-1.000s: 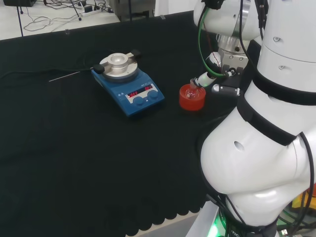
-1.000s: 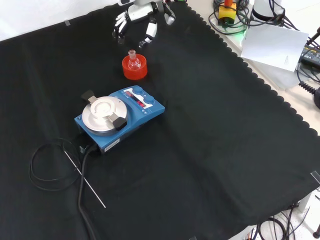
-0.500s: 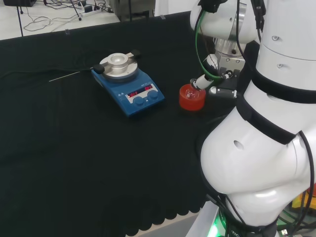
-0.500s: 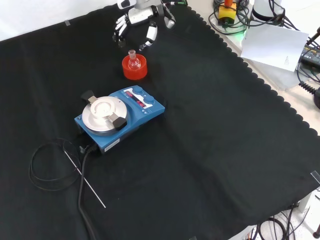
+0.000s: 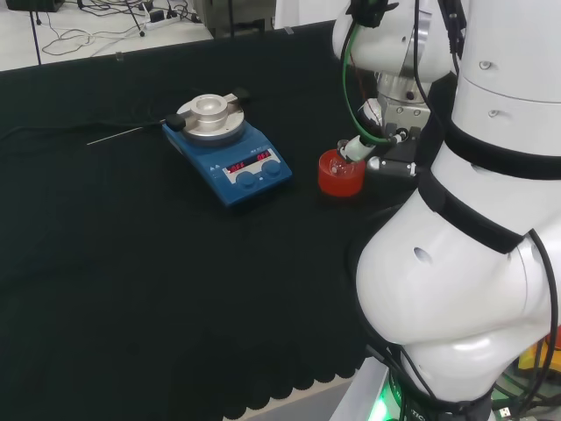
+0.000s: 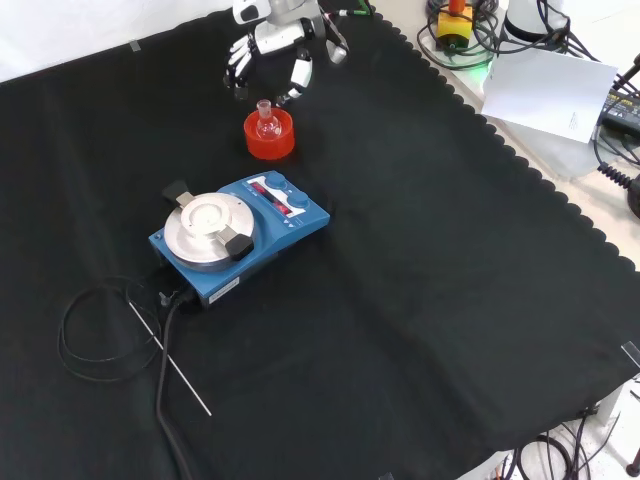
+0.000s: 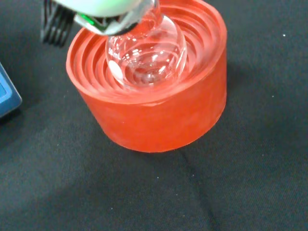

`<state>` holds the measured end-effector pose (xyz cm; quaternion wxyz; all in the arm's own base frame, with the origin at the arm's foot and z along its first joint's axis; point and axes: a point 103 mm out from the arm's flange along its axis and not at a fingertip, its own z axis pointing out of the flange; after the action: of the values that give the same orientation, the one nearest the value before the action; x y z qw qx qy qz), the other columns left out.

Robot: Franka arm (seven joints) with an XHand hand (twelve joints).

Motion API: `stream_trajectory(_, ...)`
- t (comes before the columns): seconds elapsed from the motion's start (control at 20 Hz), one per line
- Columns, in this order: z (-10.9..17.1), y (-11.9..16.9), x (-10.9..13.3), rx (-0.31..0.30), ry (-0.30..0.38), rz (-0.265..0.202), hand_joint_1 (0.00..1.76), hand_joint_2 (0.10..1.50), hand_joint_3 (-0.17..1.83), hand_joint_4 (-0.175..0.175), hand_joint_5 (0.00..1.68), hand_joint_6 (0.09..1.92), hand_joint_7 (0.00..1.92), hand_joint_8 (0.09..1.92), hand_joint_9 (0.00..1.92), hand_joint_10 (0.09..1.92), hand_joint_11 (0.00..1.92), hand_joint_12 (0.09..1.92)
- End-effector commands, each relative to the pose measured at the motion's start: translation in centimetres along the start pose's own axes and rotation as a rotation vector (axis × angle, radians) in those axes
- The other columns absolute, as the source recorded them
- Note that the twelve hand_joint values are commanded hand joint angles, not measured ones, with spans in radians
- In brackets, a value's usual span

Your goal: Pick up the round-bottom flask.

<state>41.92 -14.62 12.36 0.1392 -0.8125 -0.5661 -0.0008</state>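
Fingers [image 6: 300,72] spread near round-bottom flask [image 6: 265,121] seated in red stand [image 6: 270,141].

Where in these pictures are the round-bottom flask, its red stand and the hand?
round-bottom flask [image 7: 149,55], wrist view, on its clear bulb.
red stand [image 6: 270,143], front view, on its outer wall.
hand [image 6: 268,38], front view, on the palm above the flask.

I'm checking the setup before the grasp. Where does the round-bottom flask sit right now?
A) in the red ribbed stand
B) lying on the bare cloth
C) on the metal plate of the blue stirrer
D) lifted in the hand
A: the round-bottom flask rests in the hollow of the red ribbed stand, and the hand is beside it with fingers uncurled.
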Motion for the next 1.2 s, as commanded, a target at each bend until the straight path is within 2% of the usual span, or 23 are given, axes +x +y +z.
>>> stream_trajectory(0.05, 0.66, 0.35, 0.44, 0.004, -0.002, -0.006, 0.94, 0.61, 0.7, -0.051, 0.62, 0.66, 0.31, 0.7, 0.47, 0.67, 0.25, 1.37)
stream_trajectory(1.2, 1.44, 1.25, 1.18, -0.005, -0.022, 0.005, 0.97, 0.61, 0.71, -0.055, 0.7, 0.74, 0.31, 0.7, 0.48, 0.67, 0.27, 1.36)
